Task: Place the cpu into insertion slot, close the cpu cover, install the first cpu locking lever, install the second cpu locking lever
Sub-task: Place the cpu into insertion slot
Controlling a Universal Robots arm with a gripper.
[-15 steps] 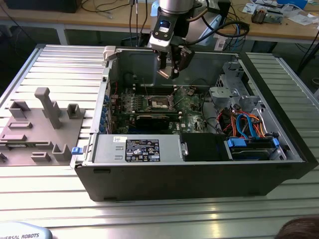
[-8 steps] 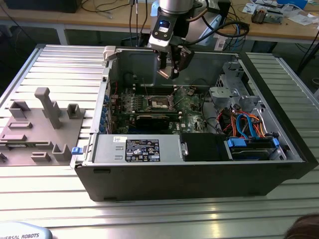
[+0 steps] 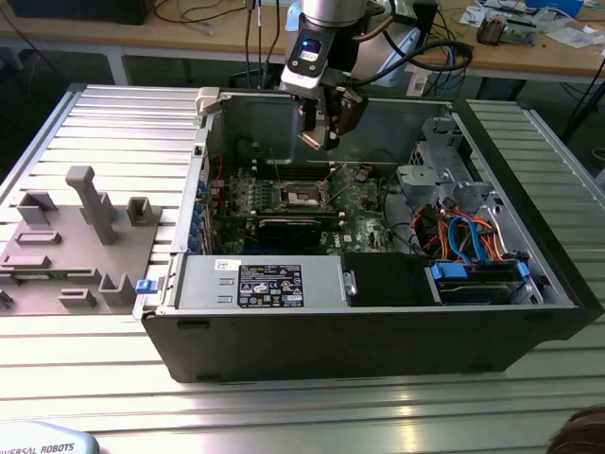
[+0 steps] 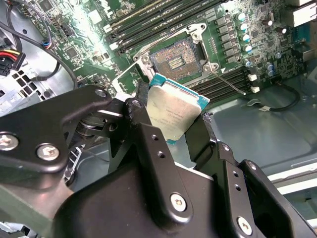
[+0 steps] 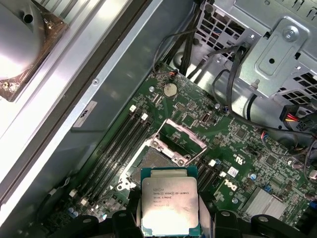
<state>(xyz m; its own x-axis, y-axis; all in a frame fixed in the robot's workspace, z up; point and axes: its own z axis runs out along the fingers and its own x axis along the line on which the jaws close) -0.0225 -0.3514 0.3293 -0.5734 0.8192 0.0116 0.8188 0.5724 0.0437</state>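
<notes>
The slatted metal desk (image 3: pixel 284 407) carries an open computer case (image 3: pixel 378 331) lying on its side. The jaws hang inside it, above the green motherboard (image 5: pixel 233 144). Below and just ahead of the jaws sits the insertion slot (image 4: pixel 176 62), bare, with its contact field exposed. The cpu cover (image 5: pixel 171 149) stands swung open on the slot's far side from the jaws. The jaws are about half open on the cpu (image 5: pixel 167 206), pinching two opposite edges and holding it clear of the board. The first step, placing the chip, is in hand. Seating it likely calls for squaring the chip to the slot and keeping it level.
</notes>
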